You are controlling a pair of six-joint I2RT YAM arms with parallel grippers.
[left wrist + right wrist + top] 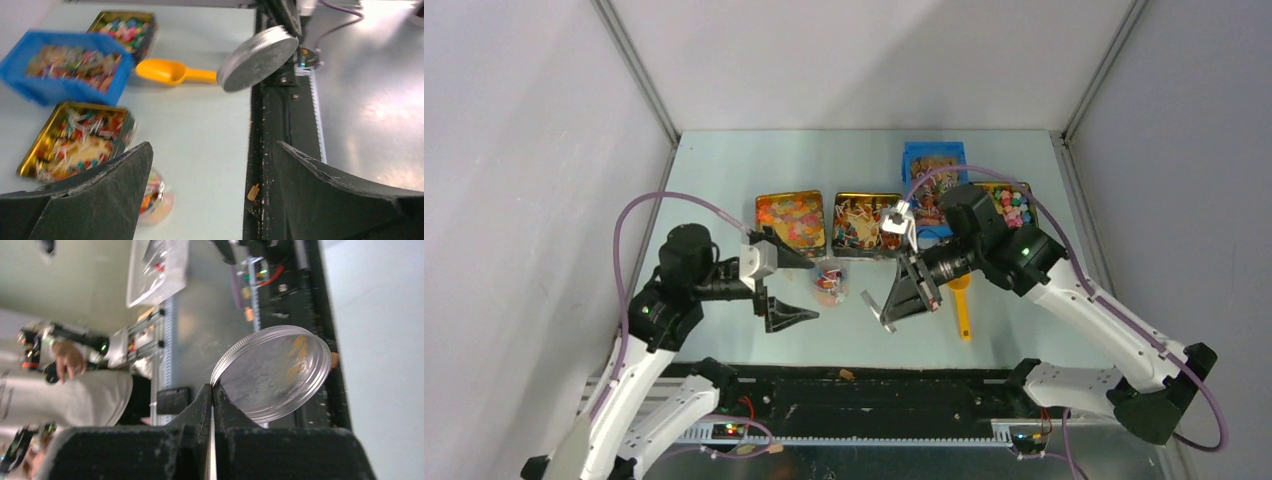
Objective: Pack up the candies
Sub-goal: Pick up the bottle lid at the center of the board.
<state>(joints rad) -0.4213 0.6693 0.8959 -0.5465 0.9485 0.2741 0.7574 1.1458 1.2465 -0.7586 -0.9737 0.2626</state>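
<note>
Right wrist: right gripper [212,390] pinches the rim of a round, ribbed silver lid [275,372]; left gripper [214,150] gapes empty.

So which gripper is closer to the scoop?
Right. The right gripper, shut on the lid, sits right beside the scoop; the left gripper, open, is further off, by the jar.

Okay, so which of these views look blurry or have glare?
Left wrist view: the blue plastic bin and the gold tin of candies are smeared, and the shiny metal surface at right glares. Right wrist view: the round silver lid is fairly sharp, the background soft. Top view: evenly lit, crisp.
</note>
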